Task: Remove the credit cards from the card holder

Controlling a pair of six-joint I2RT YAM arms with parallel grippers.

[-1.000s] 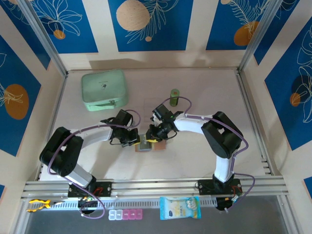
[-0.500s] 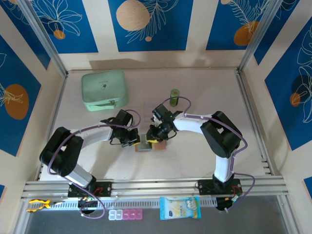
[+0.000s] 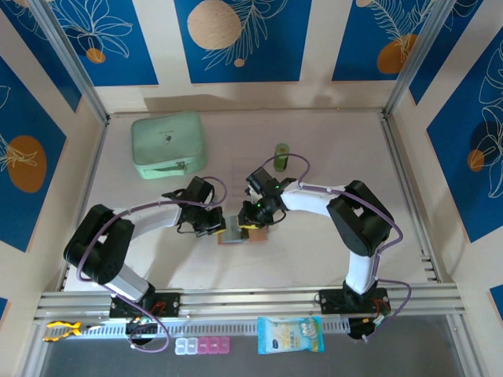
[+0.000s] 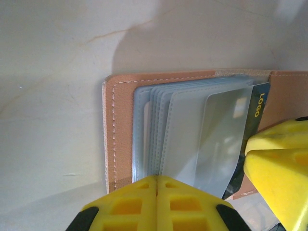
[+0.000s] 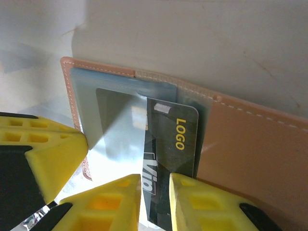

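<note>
On the pale table [image 3: 314,259], the tan leather card holder [image 5: 250,149] is lying open and flat near the middle, between the two arms. The left gripper [image 4: 156,179] is bearing down on the edge of its sleeved half with fingers squeezed together and no gap showing. That looks like pinning, since so light a wallet would otherwise be sliding. The right gripper [image 5: 155,178] is sitting by the fold with its fingers drawn to a narrow gap; whether they are actually biting I cannot tell. The clear plastic sleeves [image 4: 192,130] are looking soft and floppy, likely to lift with anything pulled from them. A dark credit card [image 5: 180,130] printed "LOGO" is sticking partway out of a sleeve, its lower end running between the right fingers. It is probably thin, stiff and slick, so I am judging the exposed end the best hold, drawn straight along the sleeve.
</note>
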